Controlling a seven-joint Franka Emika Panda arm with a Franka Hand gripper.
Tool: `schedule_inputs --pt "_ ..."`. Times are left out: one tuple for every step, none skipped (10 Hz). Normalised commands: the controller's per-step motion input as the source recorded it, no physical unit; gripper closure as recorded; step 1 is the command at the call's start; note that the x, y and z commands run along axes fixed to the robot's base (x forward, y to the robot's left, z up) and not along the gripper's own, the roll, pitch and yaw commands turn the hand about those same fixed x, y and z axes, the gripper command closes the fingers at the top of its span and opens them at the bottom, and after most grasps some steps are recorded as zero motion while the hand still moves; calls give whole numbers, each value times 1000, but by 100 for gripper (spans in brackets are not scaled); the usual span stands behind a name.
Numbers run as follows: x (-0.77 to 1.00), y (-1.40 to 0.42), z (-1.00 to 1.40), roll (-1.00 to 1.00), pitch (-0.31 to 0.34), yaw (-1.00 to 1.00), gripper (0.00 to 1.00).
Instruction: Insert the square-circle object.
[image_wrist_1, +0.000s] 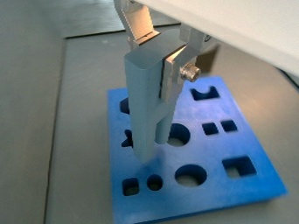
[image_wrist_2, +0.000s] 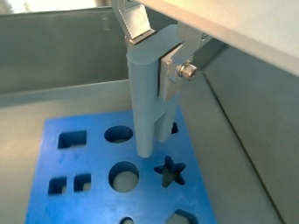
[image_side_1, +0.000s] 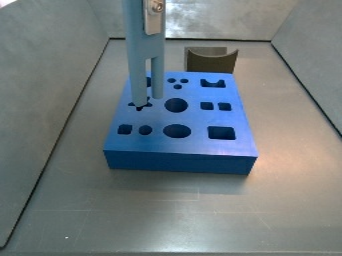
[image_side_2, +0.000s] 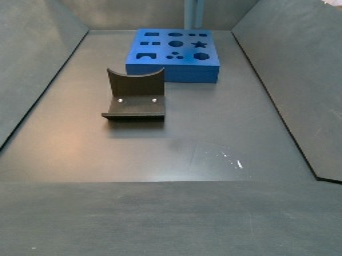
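claw (image_wrist_1: 163, 61) clamps the upright blue peg (image_wrist_1: 146, 105) – tip above the blue block (image_wrist_1: 239, 188), not yet in a hole – seating remains

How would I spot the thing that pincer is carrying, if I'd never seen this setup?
Find the bright blue block full of shaped holes on the grey floor. Directly above it hangs the pincer, gripping a long pale grey-blue peg that stands upright. It is the only tall, slim thing there; the dark fixture sits low, apart.
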Motion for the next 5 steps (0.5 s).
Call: schedule_inputs --pt "-29 -137 -71 19 0 -937 100" --pt "0 0 -94 19 0 -1000 100" --pt "0 0 -100 19 0 -1000 100" --pt "0 0 -97 19 0 -1000 100" --pt "0 0 -97 17 0 -1000 100"
